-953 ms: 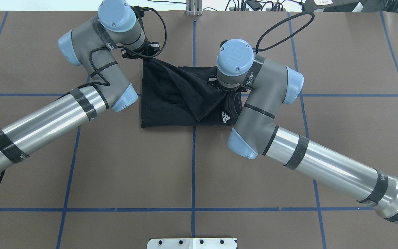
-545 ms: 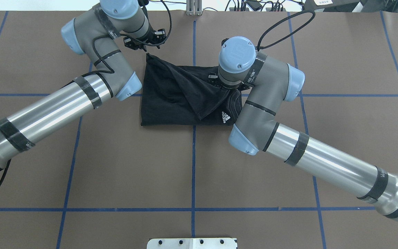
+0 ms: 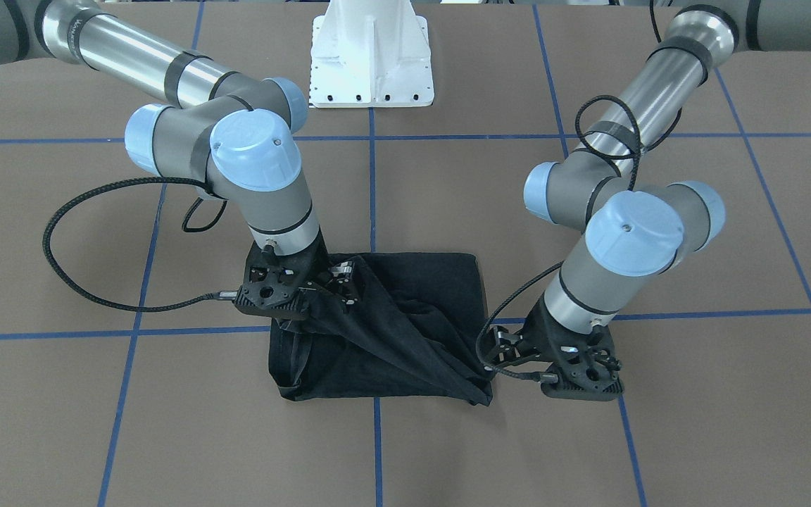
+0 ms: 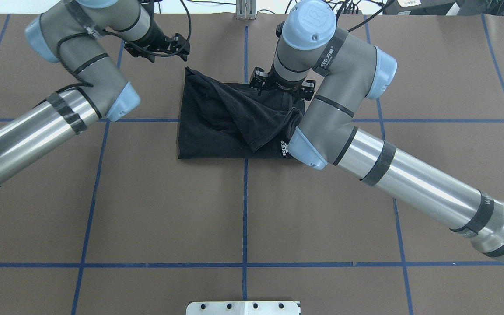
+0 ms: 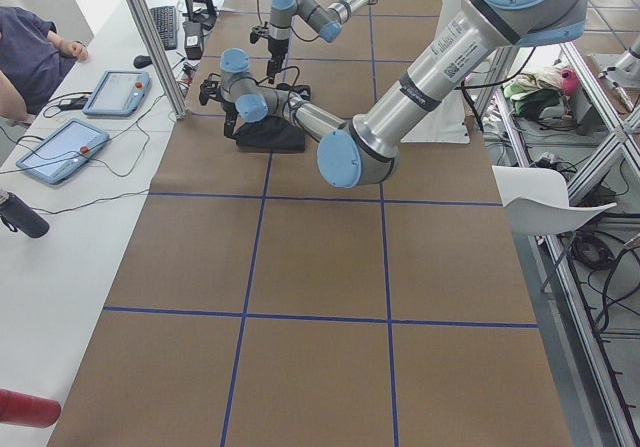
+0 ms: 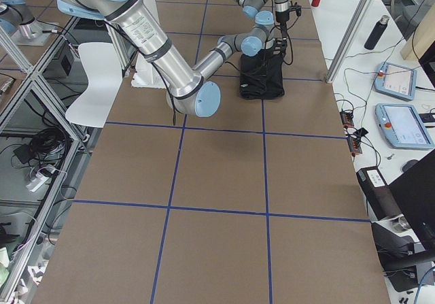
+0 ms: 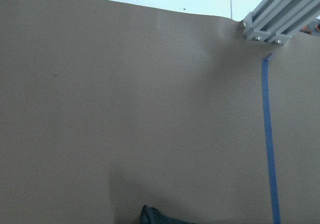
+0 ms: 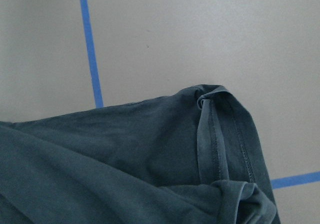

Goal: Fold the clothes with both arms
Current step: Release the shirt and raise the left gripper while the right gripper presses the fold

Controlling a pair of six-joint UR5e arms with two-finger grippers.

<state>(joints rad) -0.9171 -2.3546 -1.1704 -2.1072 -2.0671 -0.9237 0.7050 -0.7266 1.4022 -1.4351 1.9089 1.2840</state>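
Black T-shirt [image 3: 405,317] lies half-folded on the brown table [image 3: 166,422], both grippers off it.
Front view: left gripper [image 3: 495,348], jaws parted and empty, just beside one corner; right gripper [image 3: 344,284], jaws seemingly parted, above the opposite end. Overhead: a diagonal flap [image 4: 252,127] sits ridged. Right wrist: a sleeve hem [image 8: 215,134] curls loose; the next pinch could catch extra layers and drag the fold open.

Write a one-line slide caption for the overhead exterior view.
Partly folded black T-shirt on a blue-gridded table: left gripper clear of it, right gripper above its far edge.
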